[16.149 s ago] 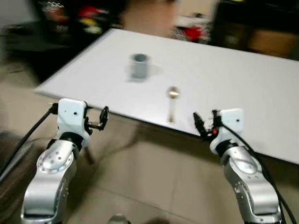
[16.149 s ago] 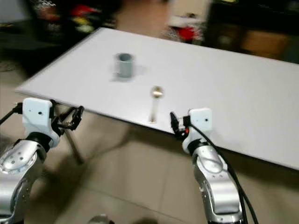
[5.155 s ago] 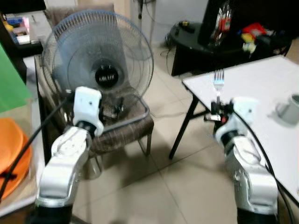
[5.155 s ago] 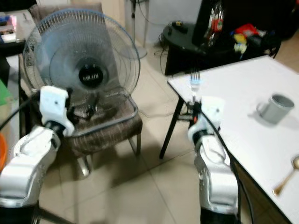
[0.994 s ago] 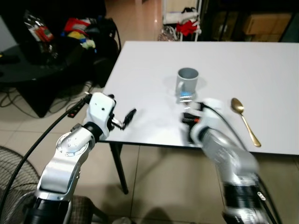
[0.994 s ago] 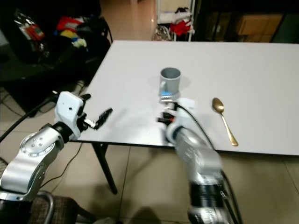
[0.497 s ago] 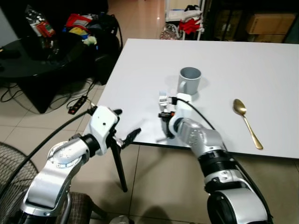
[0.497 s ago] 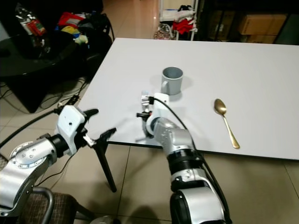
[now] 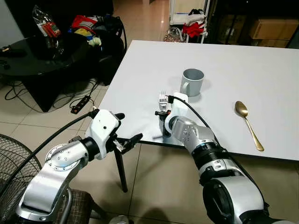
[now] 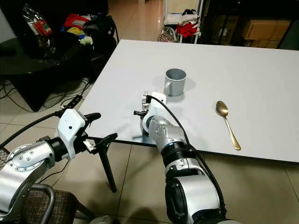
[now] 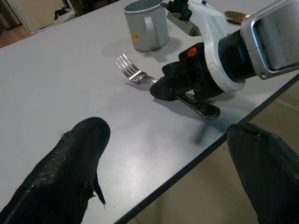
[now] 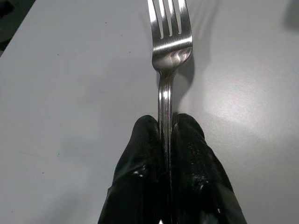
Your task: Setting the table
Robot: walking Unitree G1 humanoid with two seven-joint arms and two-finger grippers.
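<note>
1. White, matte surface (image 9: 140, 60) in front of the robot; its near edge runs across the lower middle of the head views, one dark leg visible under the near-left corner.
2. Silver fork (image 12: 168, 42) lies low over the surface near the near edge, tines pointing away from the robot toward the mug. In the left wrist view the tines (image 11: 127, 66) sit on or just above the surface; cannot tell which.
3. Right gripper (image 12: 167, 128): jaws pressed together on the fork's handle, pinching it edge-on between the two black fingers (image 12: 140, 154). The gripper is over the near-left part of the surface, wrist angled down, white housing (image 9: 179, 99) uppermost.
4. Fork's handle end (image 11: 205, 110) sticks out behind the right gripper, close to the surface's edge.
5. Grey mug (image 9: 192, 81) stands upright just beyond the fork, handle turned toward the robot's left. Apart from the fork, near it.
6. Gold spoon (image 9: 248, 123) lies flat to the right of the mug, well apart from both mug and fork, bowl away from the robot, handle toward the near edge.
7. Left gripper (image 9: 127, 141): jaws spread wide, holding nothing. It is off the surface's near-left corner, above the surface's level, fingers (image 11: 70, 172) pointing toward the fork.
8. Surroundings: tiled floor (image 9: 37, 116); black glass side table (image 9: 32, 56) to the left with packets on it; fan grille (image 9: 14, 163) at lower left.
</note>
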